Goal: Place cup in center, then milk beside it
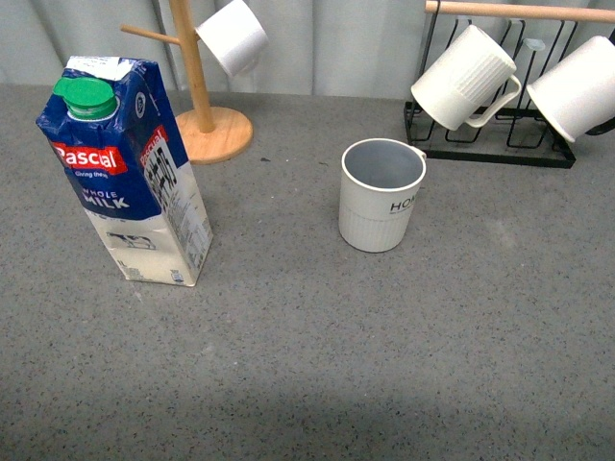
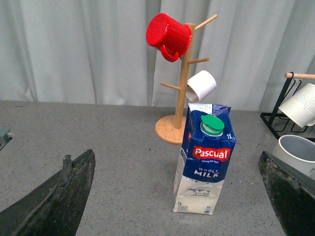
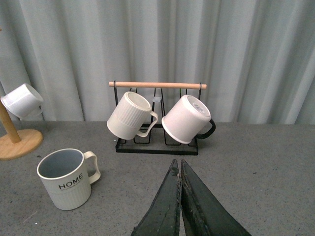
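Observation:
The cup, off-white with a ribbed lower half and black lettering, stands upright near the middle of the grey table; in the right wrist view the cup shows its handle. The milk, a tall blue-and-white carton with a green cap, stands upright to the cup's left, well apart from it. My left gripper is open, its dark fingers wide apart with the milk standing beyond them. My right gripper is shut on nothing, off to one side of the cup. Neither arm shows in the front view.
A wooden mug tree with a white mug stands at the back left; a red mug hangs higher on it. A black wire rack at the back right holds a ribbed white mug and a smooth one.

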Available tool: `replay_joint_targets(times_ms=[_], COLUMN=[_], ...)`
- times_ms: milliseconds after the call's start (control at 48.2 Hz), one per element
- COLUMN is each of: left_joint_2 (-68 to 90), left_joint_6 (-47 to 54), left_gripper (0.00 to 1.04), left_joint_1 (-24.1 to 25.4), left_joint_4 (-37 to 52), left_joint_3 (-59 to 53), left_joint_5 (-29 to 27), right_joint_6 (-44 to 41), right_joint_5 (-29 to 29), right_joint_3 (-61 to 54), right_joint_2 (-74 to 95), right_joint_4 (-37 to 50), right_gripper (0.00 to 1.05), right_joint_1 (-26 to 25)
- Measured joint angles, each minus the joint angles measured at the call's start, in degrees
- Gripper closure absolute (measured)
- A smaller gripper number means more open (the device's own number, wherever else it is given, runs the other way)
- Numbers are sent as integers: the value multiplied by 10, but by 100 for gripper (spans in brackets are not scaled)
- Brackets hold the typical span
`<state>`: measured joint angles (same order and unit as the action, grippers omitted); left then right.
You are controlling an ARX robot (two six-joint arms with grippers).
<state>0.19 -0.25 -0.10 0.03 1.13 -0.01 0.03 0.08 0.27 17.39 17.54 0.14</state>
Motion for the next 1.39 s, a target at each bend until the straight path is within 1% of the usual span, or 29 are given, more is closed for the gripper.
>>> replay_joint_targets(times_ms=[125, 436, 498, 519, 789, 872, 914, 934, 976, 1038, 1142, 1163, 1246, 1287, 1391], left_joint_2=[0, 0, 0, 0, 0, 0, 1, 10, 37, 96, 227, 262, 360, 410, 516], left_joint_6=[0, 0, 0, 0, 0, 0, -1, -10, -25, -42, -68, -75, -90, -96, -114], left_gripper=[6, 6, 6, 6, 6, 6, 6, 6, 6, 6, 6, 6, 6, 6, 6], left_joint_1=[0, 0, 0, 0, 0, 0, 0, 2, 2, -8, -48, -60, -94, -110, -137], left_joint_4=[0, 0, 0, 0, 0, 0, -1, -22, -61, -57, 47, 84, 172, 216, 294], left_joint_3=[0, 0, 0, 0, 0, 0, 0, 6, 20, 23, 31, 33, 40, 43, 53], left_joint_5=[0, 0, 0, 0, 0, 0, 1, 16, 29, 28, 11, 3, -6, -10, -18], right_joint_6=[0, 0, 0, 0, 0, 0, 0, 0, 0, 0, 0, 0, 0, 0, 0], right_joint_5=[0, 0, -1, -2, -2, -2, -2, -2, -1, -2, -2, -2, -2, -2, -2], right_joint_3=[0, 0, 0, 0, 0, 0, 0, 0, 0, 0, 0, 0, 0, 0, 0], right_joint_2=[-31, -76, -135, -147, -171, -171, -171, -171, -171, -172, -172, -172, -172, -172, -172], right_joint_4=[-31, -75, -154, -167, -174, -174, -174, -174, -174, -174, -175, -174, -174, -175, -175], right_gripper=[104, 104, 104, 104, 104, 88, 77, 73, 64, 52, 29, 24, 9, 7, 10], right_joint_1=[0, 0, 0, 0, 0, 0, 0, 0, 0, 0, 0, 0, 0, 0, 0])
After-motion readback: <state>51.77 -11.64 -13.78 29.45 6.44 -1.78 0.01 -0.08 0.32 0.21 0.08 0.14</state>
